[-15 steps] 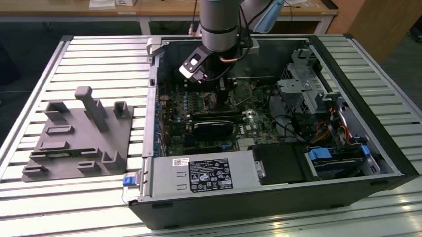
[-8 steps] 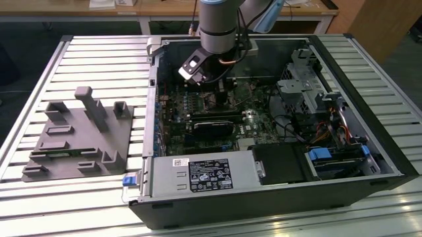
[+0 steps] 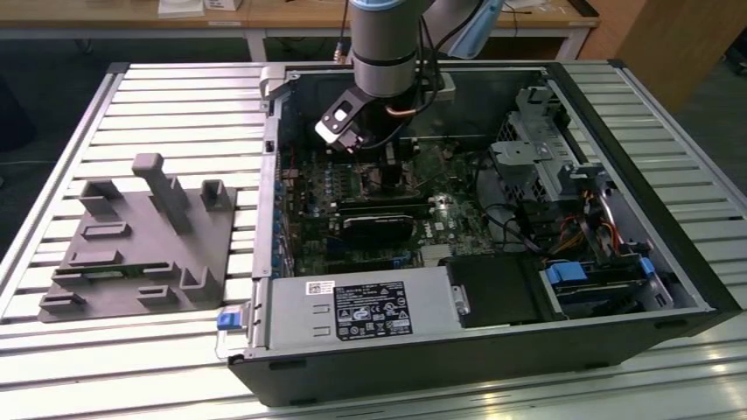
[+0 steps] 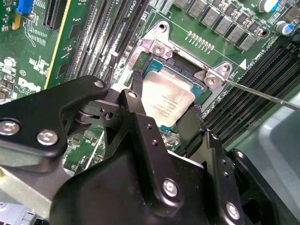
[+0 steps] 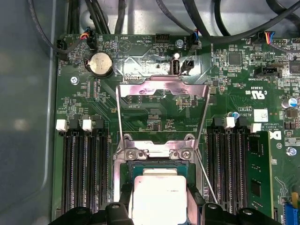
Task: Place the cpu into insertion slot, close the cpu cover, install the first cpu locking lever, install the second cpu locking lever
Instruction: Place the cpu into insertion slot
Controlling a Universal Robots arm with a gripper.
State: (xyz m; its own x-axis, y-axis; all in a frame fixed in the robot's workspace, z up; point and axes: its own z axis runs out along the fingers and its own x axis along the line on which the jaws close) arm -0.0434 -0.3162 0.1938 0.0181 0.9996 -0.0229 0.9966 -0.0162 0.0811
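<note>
The gripper (image 4: 165,115) was closed on the cpu (image 4: 169,93) by two opposite edges, at the insertion slot (image 4: 157,70). The cpu cover (image 5: 161,88) stood hinged open, clear of it. The cpu needed seating level and square to the slot; any tilt probably risked damage.

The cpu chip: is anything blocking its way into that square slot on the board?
Nothing visible does. The cpu cover is swung back off the insertion slot, a locking lever lies off to the side, and the cpu sits right at the slot, held in the gripper.
</note>
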